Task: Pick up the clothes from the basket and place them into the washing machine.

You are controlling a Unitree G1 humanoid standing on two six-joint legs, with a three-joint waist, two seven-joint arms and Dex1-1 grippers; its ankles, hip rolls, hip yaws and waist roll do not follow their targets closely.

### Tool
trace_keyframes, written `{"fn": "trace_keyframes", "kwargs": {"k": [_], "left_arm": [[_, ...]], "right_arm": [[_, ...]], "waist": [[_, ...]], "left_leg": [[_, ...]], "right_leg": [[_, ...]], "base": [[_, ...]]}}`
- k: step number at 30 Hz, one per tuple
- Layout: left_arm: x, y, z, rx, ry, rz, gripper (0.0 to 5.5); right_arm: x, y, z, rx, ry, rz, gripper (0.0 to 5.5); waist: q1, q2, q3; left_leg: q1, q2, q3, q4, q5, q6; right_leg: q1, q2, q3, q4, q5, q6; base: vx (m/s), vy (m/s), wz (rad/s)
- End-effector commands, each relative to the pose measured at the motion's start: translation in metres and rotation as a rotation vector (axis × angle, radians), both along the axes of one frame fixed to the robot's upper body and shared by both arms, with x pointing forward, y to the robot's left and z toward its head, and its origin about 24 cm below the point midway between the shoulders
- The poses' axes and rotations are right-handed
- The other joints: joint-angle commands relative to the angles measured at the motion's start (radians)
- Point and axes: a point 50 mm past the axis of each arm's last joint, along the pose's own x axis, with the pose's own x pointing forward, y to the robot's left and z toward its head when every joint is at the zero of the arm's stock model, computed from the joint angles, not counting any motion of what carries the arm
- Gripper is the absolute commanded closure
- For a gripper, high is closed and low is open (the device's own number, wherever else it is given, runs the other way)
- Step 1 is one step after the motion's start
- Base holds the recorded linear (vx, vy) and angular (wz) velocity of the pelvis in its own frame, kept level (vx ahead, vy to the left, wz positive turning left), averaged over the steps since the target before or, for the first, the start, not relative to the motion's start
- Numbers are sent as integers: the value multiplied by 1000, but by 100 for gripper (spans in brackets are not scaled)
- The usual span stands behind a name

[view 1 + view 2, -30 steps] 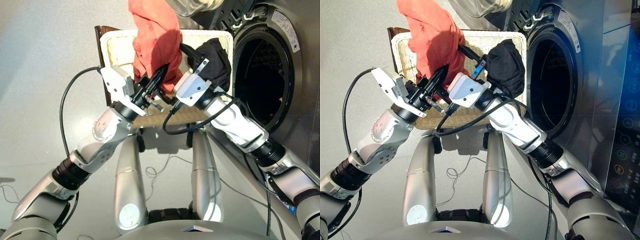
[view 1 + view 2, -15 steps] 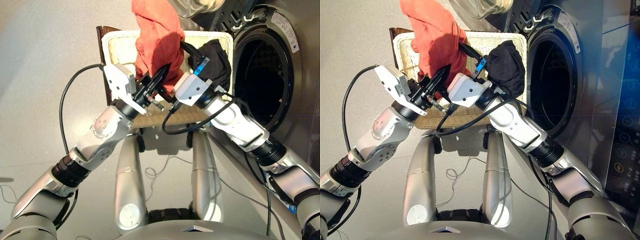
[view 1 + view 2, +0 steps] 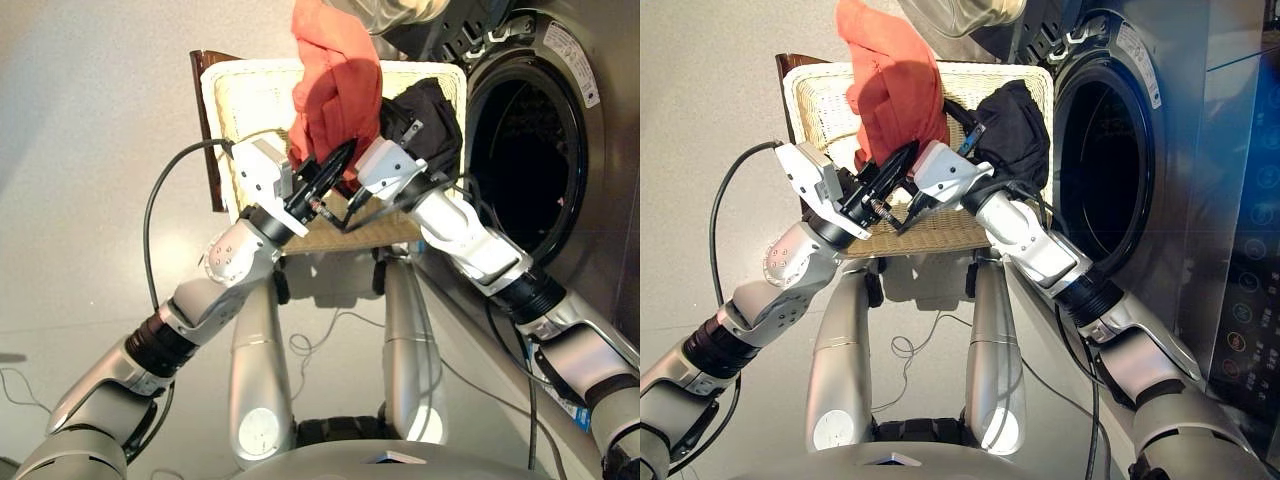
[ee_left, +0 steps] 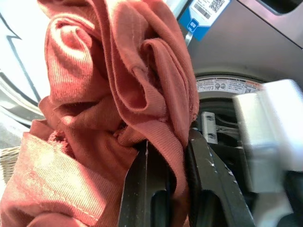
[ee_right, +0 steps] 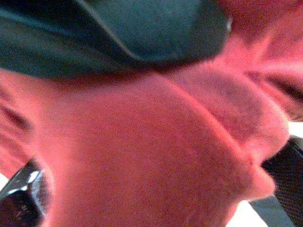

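While it hangs bunched above the basket (image 3: pixel 240 100), the orange-red garment (image 3: pixel 335 80) is clamped low down by the left gripper (image 3: pixel 335 165), whose two black fingers (image 4: pixel 142 189) pinch a fold of the cloth between them. The left wrist view shows this grip plainly: ribbed orange fabric wrapped over and squeezed between both fingers, with a labelled grey part of the washing machine (image 3: pixel 590 150) behind. The head views do not show that pinch so clearly, only the fingers pointing up into the cloth's lower edge.

The right gripper (image 3: pixel 400 125) sits just beside the same garment, on its machine side, reaching up behind the hanging cloth. Its fingers are mostly hidden in the head views; the right wrist view is filled with orange-red cloth pressed close to the lens under a dark curved shape, so I cannot tell whether it is apart or together.

The black garment (image 3: pixel 1015 130) lies heaped at the basket's right end, touching the rim nearest the drum mouth (image 3: pixel 1110 160), and partly behind the right arm. The drum mouth stands open and dark. The basket rests on a dark brown support (image 3: pixel 205 130), seen at its left edge. Grey floor (image 3: pixel 90 150) surrounds it.
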Motion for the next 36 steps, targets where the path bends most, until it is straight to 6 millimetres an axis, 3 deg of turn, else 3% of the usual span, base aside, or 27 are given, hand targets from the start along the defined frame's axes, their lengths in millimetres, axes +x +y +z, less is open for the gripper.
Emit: {"fn": "trace_keyframes", "kwargs": {"k": [1,8,9,10,11,16,17,18,19,29,36], "left_arm": [[-40,-27,40,-111,-239,-211,550],[-40,-29,44,-105,-276,-202,550],[-40,-29,45,-106,-279,-201,550],[-41,-30,45,-108,-281,-202,550],[-41,-30,44,-107,-277,-204,550],[-38,-29,40,-99,-259,-183,550],[-38,-29,39,-99,-258,-184,481],[-37,-27,38,-96,-258,-164,108],[-36,-25,38,-95,-258,-152,0],[-34,-14,41,-126,-294,-51,0],[-34,-16,42,-143,-299,-39,0]], "right_arm": [[2,20,15,15,-35,46,0],[8,26,11,8,-13,32,0],[7,26,12,7,-16,36,201],[7,26,13,6,-21,37,505],[6,25,12,7,-20,36,550],[2,14,10,33,-41,14,550],[2,14,10,33,-41,13,550],[0,7,9,67,-59,-13,550],[-2,2,7,87,-68,-29,550],[1,-71,-27,299,-159,-486,550],[11,-144,-40,502,-175,-918,550]], "waist": [[-3,67,-13],[0,71,-13],[0,71,-13],[0,71,-13],[0,70,-13],[-3,68,-13],[-3,69,-13],[-4,71,-13],[-5,72,-13],[-16,89,-13],[-23,99,-13]], "left_leg": [[-14,8,-34,51,-31,-7],[-16,4,-35,51,-29,-8],[-15,3,-35,50,-28,-8],[-16,2,-37,49,-27,-7],[-16,1,-37,49,-27,-7],[-14,-2,-36,49,-27,-5],[-14,-2,-36,49,-27,-5],[-13,-3,-39,48,-27,-3],[-13,-3,-39,46,-26,-3],[-24,-9,-44,55,-31,3],[-26,-12,-45,57,-34,6]], "right_leg": [[64,17,-33,-61,10,20],[63,11,-38,-60,11,20],[64,12,-38,-58,11,20],[64,11,-39,-58,11,20],[64,11,-39,-59,11,20],[68,8,-41,-58,10,20],[69,8,-41,-58,10,20],[70,6,-42,-57,10,20],[70,5,-43,-57,9,20],[59,1,-42,-45,2,27],[53,-3,-43,-42,1,33]], "base": [[0,0,0],[0,0,0],[0,0,0],[0,0,0],[0,0,0],[0,0,0],[0,0,0],[0,0,0],[0,0,0],[0,0,0],[0,0,0]]}}
